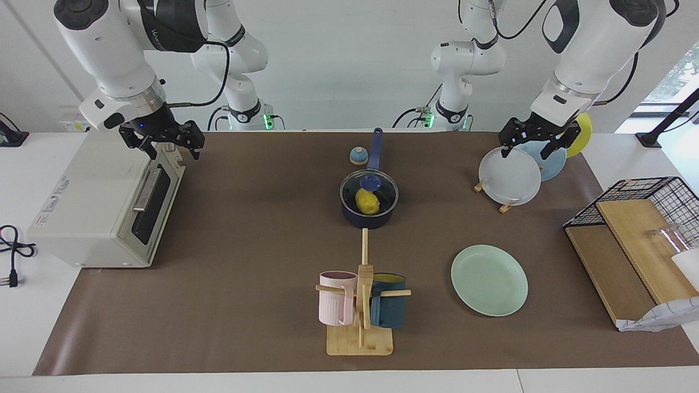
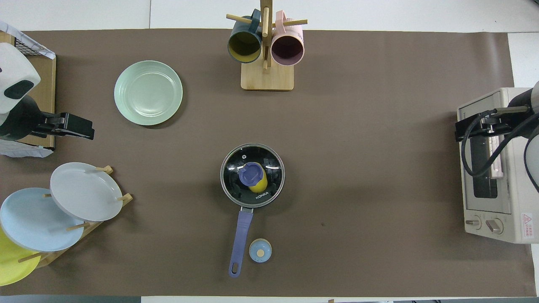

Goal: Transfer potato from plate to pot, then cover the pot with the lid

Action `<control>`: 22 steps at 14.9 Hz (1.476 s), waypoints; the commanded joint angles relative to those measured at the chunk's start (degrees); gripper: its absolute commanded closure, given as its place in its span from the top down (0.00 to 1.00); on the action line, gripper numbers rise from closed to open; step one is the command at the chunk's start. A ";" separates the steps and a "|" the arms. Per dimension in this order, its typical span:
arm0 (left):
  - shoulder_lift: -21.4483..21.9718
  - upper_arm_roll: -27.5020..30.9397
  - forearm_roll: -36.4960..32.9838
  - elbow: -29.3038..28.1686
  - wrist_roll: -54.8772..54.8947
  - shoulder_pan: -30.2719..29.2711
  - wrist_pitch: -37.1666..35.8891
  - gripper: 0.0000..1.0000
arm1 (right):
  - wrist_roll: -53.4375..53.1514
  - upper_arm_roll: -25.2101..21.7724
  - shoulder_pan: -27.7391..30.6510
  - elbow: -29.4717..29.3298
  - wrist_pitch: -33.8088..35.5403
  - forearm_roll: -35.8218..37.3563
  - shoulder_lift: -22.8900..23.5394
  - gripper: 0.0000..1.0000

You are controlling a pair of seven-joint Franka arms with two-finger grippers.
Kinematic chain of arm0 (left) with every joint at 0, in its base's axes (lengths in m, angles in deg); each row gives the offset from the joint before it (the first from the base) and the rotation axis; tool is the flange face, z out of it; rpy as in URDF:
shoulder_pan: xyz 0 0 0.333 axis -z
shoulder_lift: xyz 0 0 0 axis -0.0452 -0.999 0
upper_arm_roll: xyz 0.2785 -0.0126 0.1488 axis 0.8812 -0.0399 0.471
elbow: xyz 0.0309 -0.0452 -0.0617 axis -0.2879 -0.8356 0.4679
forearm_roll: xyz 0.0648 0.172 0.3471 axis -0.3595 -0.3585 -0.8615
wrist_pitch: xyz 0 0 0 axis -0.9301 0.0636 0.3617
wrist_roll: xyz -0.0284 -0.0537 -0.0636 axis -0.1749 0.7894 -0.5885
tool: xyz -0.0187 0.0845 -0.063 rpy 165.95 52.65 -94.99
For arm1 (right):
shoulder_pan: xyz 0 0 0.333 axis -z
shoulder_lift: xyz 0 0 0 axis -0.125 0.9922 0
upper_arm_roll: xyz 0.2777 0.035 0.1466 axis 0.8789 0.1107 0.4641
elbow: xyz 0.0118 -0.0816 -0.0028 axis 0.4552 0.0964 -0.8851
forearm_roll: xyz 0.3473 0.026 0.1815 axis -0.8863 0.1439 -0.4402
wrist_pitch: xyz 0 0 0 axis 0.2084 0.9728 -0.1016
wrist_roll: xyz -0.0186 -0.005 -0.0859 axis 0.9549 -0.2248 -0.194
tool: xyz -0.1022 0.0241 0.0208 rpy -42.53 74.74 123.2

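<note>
Seen from across the table (image 1: 246, 245), the pot (image 1: 369, 214) stands at the middle with its long handle running straight toward the robots, the lid (image 1: 369, 191) seated on its rim and the potato (image 1: 367, 201) visible through the glass inside. A bell (image 1: 358, 155) sits just beside the handle, and the plate (image 1: 489, 280) lies bare, farther from the robots and toward the left arm's end. The right pincer (image 1: 162, 143) hangs over the toaster oven (image 1: 98, 202), fingers spread and holding nothing; the left pincer (image 1: 534, 141) hangs beside the plate rack (image 1: 510, 177), likewise spread and empty. From overhead, the word "KONKA" reads on the lid (image 2: 252, 176) near the handle, and the potato (image 2: 261, 184) peeks out from under the blue knob, its long axis hard to judge. The pot (image 2: 242, 229) points its handle back at the robots, with the bell (image 2: 260, 251) beside its tip. The plate (image 2: 148, 93) lies near the mug stand (image 2: 266, 75). The left pincer (image 2: 80, 126) and the right pincer (image 2: 467, 130) touch nothing, at opposite ends.
</note>
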State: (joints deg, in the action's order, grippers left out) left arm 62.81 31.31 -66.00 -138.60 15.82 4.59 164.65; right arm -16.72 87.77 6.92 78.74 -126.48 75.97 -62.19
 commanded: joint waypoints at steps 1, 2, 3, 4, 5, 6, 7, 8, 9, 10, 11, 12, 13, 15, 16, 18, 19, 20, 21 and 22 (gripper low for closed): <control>1.29 0.11 -0.28 -1.05 0.26 -0.06 -0.62 1.00 | 0.07 2.38 2.38 2.10 -0.68 0.76 -1.75 1.00; 1.29 0.11 -0.28 -1.05 0.26 -0.24 -0.62 1.00 | 0.41 2.29 2.55 2.01 -0.68 0.76 -1.75 1.00; 1.29 0.11 -0.28 -1.05 0.26 -0.24 -0.53 1.00 | 0.50 2.03 2.64 1.75 -0.41 0.67 -1.75 1.00; 1.29 0.19 -0.28 -1.05 0.35 -0.33 -0.53 1.00 | 0.59 1.59 2.64 1.31 0.81 0.58 -1.66 1.00; 1.29 0.19 -0.28 -1.05 0.35 -0.33 -0.44 1.00 | 0.85 0.63 2.64 1.31 1.43 0.41 -1.75 1.00; 1.29 0.19 -0.28 -1.05 0.35 -0.24 -0.35 1.00 | 1.29 0.19 2.55 1.65 1.61 0.23 -1.92 1.00; 1.29 0.19 -0.28 -1.05 0.35 -0.24 -0.44 1.00 | 0.95 0.10 2.12 1.92 1.44 0.23 -2.18 1.00; 1.29 0.19 -0.28 -1.05 0.35 -0.24 -0.35 1.00 | 1.03 0.09 1.50 2.01 1.43 0.23 -2.19 1.00; 1.29 0.19 -0.28 -1.05 0.35 -0.33 -0.35 1.00 | 1.12 0.09 0.80 2.27 1.52 0.23 -2.27 1.00; 1.29 0.28 -0.28 -1.05 0.35 -0.33 -0.44 1.00 | 1.12 0.09 0.79 3.32 1.44 0.23 -2.71 1.00; 1.29 0.28 -0.28 -1.05 0.35 -0.33 -0.44 1.00 | 1.21 0.09 0.88 3.85 1.52 0.23 -3.24 1.00; 1.29 0.28 -0.28 -1.05 0.35 -0.33 -0.44 1.00 | 1.21 0.09 0.88 3.68 2.04 0.23 -3.33 1.00; 1.29 0.28 -0.28 -1.05 0.43 -0.24 -0.44 1.00 | 1.12 0.18 0.88 3.42 3.01 0.14 -3.42 1.00; 1.29 0.28 -0.28 -1.05 0.35 -0.24 -0.44 1.00 | 1.12 0.27 0.79 3.16 4.16 0.14 -3.50 1.00; 1.29 0.28 -0.28 -1.05 0.35 -0.24 -0.44 1.00 | 1.03 0.18 0.97 2.72 3.46 0.14 -3.33 1.00; 1.29 0.28 -0.28 -1.05 0.35 -0.33 -0.35 1.00 | 1.03 0.18 1.23 2.54 2.40 -0.21 -3.24 1.00; 1.29 0.28 -0.28 -1.05 0.35 -0.33 -0.44 1.00 | 1.03 0.18 1.23 1.93 2.31 -0.39 -2.98 1.00; 1.29 0.28 -0.28 -1.05 0.35 -0.24 -0.44 1.00 | 1.12 -0.43 1.32 0.62 2.75 -1.43 -2.54 1.00; 1.29 0.28 -0.28 -1.05 0.35 -0.24 -0.44 1.00 | 1.47 -1.91 1.32 0.17 2.93 -1.88 -2.36 1.00; 1.29 0.28 -0.28 -1.05 0.35 -0.24 -0.44 1.00 | 1.38 -2.36 1.32 0.25 2.84 -1.88 -2.36 1.00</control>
State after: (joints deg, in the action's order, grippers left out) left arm 62.81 31.57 -66.00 -138.61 15.82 4.53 164.63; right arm -16.68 86.77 7.60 79.63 -123.40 75.34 -64.55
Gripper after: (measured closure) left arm 0.000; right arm 0.000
